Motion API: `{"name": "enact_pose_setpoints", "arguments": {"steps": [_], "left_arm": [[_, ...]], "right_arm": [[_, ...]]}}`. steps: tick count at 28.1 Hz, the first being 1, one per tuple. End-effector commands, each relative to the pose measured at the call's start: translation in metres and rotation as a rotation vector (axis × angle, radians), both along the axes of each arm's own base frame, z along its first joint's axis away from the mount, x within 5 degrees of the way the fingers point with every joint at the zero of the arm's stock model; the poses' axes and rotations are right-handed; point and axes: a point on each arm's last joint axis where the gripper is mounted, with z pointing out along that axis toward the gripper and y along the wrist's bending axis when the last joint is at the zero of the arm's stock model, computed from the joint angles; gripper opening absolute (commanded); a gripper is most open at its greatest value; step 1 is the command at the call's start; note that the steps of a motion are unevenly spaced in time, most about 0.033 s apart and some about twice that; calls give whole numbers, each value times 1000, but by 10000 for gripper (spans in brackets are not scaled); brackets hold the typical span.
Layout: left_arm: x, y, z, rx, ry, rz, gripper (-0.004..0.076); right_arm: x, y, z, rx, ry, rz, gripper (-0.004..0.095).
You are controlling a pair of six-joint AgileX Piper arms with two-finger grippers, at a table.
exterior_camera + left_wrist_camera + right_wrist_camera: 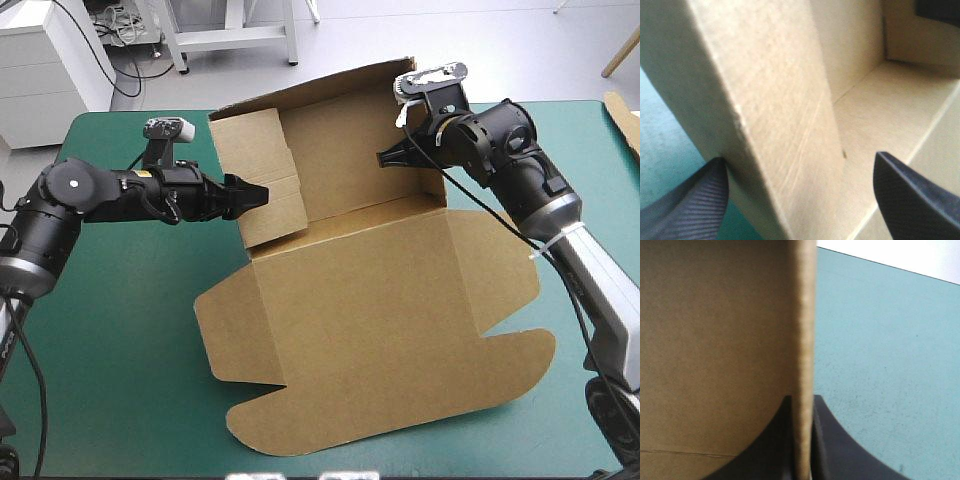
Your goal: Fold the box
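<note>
The brown box point(370, 300) lies partly formed in the middle of the table. Its back, left and right walls stand raised, and the lid with rounded flaps lies flat toward the front. My left gripper point(250, 195) is open and straddles the left wall point(775, 110), one finger outside it and one inside over the box floor point(890, 110). My right gripper point(390, 157) is at the middle of the right wall, shut on the thin upright board point(715, 340), whose edge runs between its fingers point(802, 405).
Bare teal-green cover point(120, 350) lies left of and in front of the box, and also beside the pinched wall point(880, 350). A strip of more brown board point(625, 115) shows at the table's far right edge.
</note>
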Motion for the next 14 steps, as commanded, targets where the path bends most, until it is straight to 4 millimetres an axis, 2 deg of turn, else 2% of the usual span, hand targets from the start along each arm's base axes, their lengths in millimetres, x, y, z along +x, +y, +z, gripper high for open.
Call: {"name": "enact_pose_setpoints", "arguments": {"steps": [1, 5, 8, 14], "left_arm": [[-15, -9, 35, -22, -90, 159, 565], [-16, -17, 34, -13, -70, 291, 565], [-8, -21, 29, 6, -70, 393, 565], [3, -25, 19, 1, -31, 408, 565]], "right_arm": [[-11, -2, 31, 70, -138, 2, 0], [-11, -2, 31, 81, -139, -18, 0], [-14, 6, 31, 76, -142, 4, 0], [-15, 8, 32, 90, -148, -6, 0]]}}
